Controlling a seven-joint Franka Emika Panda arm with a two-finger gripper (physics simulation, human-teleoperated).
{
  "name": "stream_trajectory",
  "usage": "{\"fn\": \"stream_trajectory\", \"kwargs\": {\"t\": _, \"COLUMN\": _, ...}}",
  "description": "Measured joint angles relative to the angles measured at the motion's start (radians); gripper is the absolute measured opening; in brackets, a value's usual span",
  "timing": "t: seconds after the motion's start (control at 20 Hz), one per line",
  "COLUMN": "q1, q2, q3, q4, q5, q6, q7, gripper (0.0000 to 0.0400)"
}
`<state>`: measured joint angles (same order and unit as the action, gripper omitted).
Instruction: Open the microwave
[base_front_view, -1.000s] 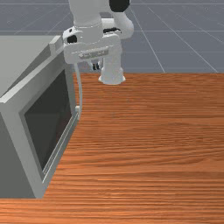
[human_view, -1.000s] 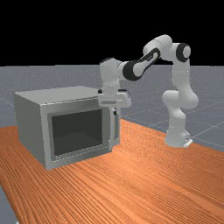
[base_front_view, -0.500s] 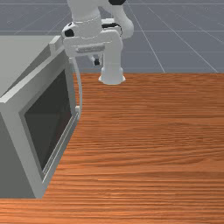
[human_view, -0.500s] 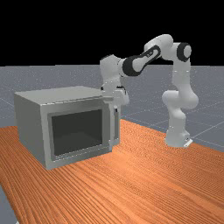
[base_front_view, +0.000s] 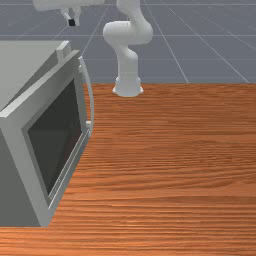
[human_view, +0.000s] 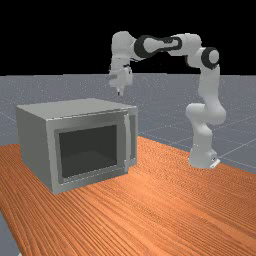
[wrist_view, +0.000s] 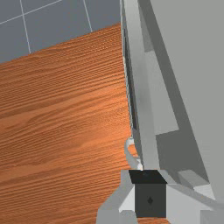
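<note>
With the microwave (base_front_view: 25, 62) at the front view's left, its door (base_front_view: 56, 132) seemingly ajar, the closed, empty claw (base_front_view: 72, 22) hangs above, probably needing to drop behind the door and swing it wider.

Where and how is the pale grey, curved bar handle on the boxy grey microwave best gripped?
Probably at mid-length, coming from in front of the dark-windowed door and closing across the bar's width. The handle stands upright and bows outward, leaving a gap behind its middle; its ends meet the door.
</note>
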<state>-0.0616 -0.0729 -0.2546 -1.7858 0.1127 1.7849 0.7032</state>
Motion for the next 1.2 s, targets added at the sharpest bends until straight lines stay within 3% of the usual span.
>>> {"fn": "stream_trajectory", "kwargs": {"t": 0.25, "q1": -0.048, "q2": 0.036, "q3": -0.039, "q4": 0.027, "q5": -0.027, "q6": 0.028, "q7": -0.002, "gripper": 0.0}}
{"fn": "stream_trajectory", "kwargs": {"t": 0.6, "q1": -0.049, "q2": 0.212, "q3": -0.034, "q4": 0.013, "q5": -0.031, "q6": 0.068, "q7": 0.003, "gripper": 0.0}}
{"fn": "stream_trajectory", "kwargs": {"t": 0.8, "q1": -0.049, "q2": 0.241, "q3": -0.031, "q4": 0.03, "q5": -0.028, "q6": 0.066, "q7": 0.008, "gripper": 0.0}}
{"fn": "stream_trajectory", "kwargs": {"t": 0.95, "q1": -0.065, "q2": 0.237, "q3": 0.006, "q4": 0.028, "q5": -0.023, "q6": 0.077, "q7": 0.026, "gripper": 0.0}}
{"fn": "stream_trajectory", "kwargs": {"t": 1.2, "q1": -0.035, "q2": 0.252, "q3": 0.15, "q4": 0.05, "q5": -0.008, "q6": 0.104, "q7": 0.099, "gripper": 0.0}}
